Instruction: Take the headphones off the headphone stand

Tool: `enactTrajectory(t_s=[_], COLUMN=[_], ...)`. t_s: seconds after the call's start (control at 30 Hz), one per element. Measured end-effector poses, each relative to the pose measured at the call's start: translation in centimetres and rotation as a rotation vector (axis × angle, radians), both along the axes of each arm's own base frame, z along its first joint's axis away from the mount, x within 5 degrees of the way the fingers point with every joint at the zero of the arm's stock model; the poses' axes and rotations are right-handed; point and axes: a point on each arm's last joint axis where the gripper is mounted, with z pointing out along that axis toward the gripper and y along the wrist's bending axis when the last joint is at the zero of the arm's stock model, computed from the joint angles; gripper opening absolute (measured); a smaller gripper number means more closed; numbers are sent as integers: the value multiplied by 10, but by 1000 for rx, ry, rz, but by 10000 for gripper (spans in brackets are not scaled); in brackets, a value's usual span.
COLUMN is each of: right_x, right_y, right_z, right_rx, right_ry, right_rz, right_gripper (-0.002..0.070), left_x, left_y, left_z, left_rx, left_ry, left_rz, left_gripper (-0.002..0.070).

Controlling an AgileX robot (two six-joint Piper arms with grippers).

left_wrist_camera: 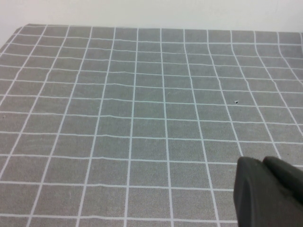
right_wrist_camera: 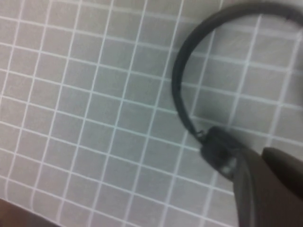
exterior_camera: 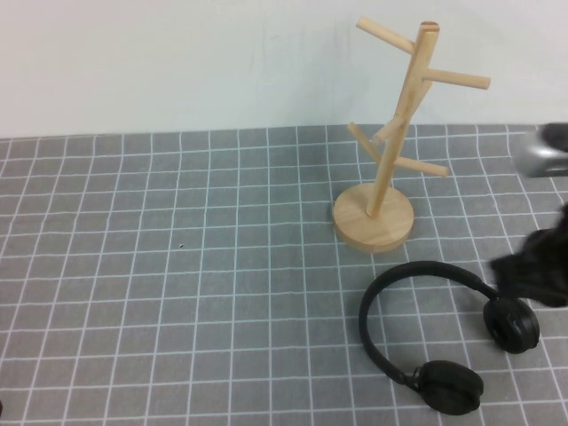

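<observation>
Lay flat beside headphone stand (exterior_camera: 382, 173): headphones (exterior_camera: 444, 333); right gripper (exterior_camera: 537, 271) cropped at desk (exterior_camera: 177, 266) edge, left gripper (left_wrist_camera: 265, 194) barely seen, fingers' spread indiscernible.

Both grippers mostly out of sight

The dark right gripper (exterior_camera: 537, 266) is cut by the frame edge beside the matte black over-ear headphones (exterior_camera: 439, 333); the left gripper (left_wrist_camera: 267, 194) shows only a dark finger.

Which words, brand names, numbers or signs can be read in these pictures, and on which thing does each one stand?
None can be read.
Matte black over-ear headphones: no logo shows.
Light wooden tree-shaped stand: bare wood.
Grey white-gridded table cloth: lines only.
Left gripper, right gripper: plain dark, unmarked.
</observation>
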Motion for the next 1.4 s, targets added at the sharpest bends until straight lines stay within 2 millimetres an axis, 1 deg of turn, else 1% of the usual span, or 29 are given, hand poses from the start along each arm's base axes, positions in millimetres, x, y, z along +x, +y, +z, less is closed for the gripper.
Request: enactTrajectory(t_s=[0.13, 0.27, 0.37, 0.57, 0.67, 0.77, 0.87, 0.93, 0.97, 1.0, 1.03, 1.07, 1.1, 1.27, 1.33, 1.4], right_x=[-23, -37, -40, -39, -41, -50, -69, -83, -89, -107, -112, -115, -112, -130, -135, -139], right_y=[-15, -24, -29, -37, -46, -59, -74, -83, -86, -95, -97, -98, -96, -104, -107, -108], right_z=[22, 32, 34, 34, 36, 34, 24, 8, -3, -17, -28, -40, -43, -91, -104, -108], right_rx=[-31, -56, -90, -197, -255, -289, -302, -306, -309, -267, -253, -251, -277, -232, -204, -188], right_ry=[-102, -155, -177, -231, -351, -524, -677, -757, -777, -1014, -1045, -1059, -905, -1023, -1050, -1075], right_rz=[11, 15, 16, 42, 92, 95, 29, -27, -47, -170, -204, -230, -162, -325, -395, -434], right_gripper=[-8, -5, -5, -5, -5, -5, -6, -6, -8, -8, -8, -6, -6, -6, -6, -6], left_x=[0, 0, 0, 0, 0, 0, 0, 0, 0, 0, 0, 0, 0, 0, 0, 0], left_y=[0, 0, 0, 0, 0, 0, 0, 0, 0, 0, 0, 0, 0, 0, 0, 0], left_z=[0, 0, 0, 0, 0, 0, 0, 0, 0, 0, 0, 0, 0, 0, 0, 0], left_rx=[0, 0, 0, 0, 0, 0, 0, 0, 0, 0, 0, 0, 0, 0, 0, 0], left_ry=[0, 0, 0, 0, 0, 0, 0, 0, 0, 0, 0, 0, 0, 0, 0, 0], left_rz=[0, 0, 0, 0, 0, 0, 0, 0, 0, 0, 0, 0, 0, 0, 0, 0], left_gripper=[-4, -4, -4, -4, -4, -4, -4, -4, -4, -4, -4, -4, -4, -4, -4, -4])
